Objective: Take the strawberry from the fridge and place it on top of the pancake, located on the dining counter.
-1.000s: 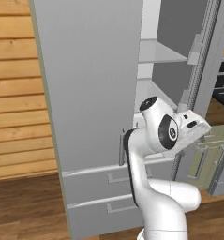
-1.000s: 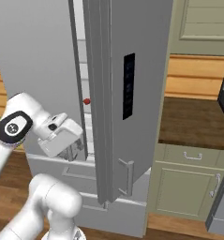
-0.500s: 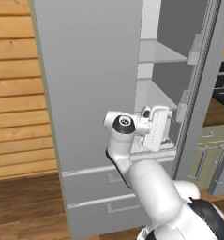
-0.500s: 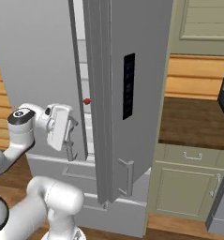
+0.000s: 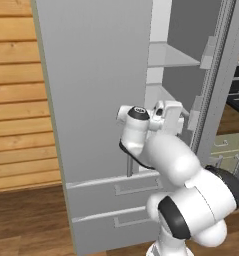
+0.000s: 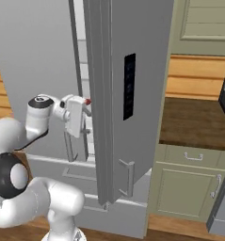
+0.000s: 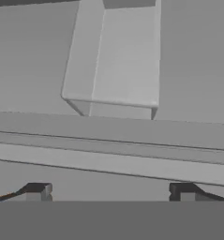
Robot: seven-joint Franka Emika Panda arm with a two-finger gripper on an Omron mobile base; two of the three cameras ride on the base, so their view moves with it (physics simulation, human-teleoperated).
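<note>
Gripper (image 6: 87,123) at gap between 2 fridge (image 5: 101,100) doors, fingers spread wide, holding nothing. Strawberry (image 6: 87,101) small red spot on fridge shelf, just above and beyond gripper. Versus 0.5 s ago: hand shifted toward opening, closer to strawberry; right door (image 6: 132,94) unchanged, ajar.

Flat, even rendered light fills both base views, with no glare and no hard cast shadows; the fridge (image 5: 101,100) door left of the claw (image 5: 178,117) is a uniform mid-grey, while the shelved interior above and beyond the claw reads brighter white. All pictures are soft and slightly blurred, with smeared edges. The hand view is dimmer and greyer, its pale surfaces ahead of the claw's fingertips (image 7: 37,191) shaded only gently.
</note>
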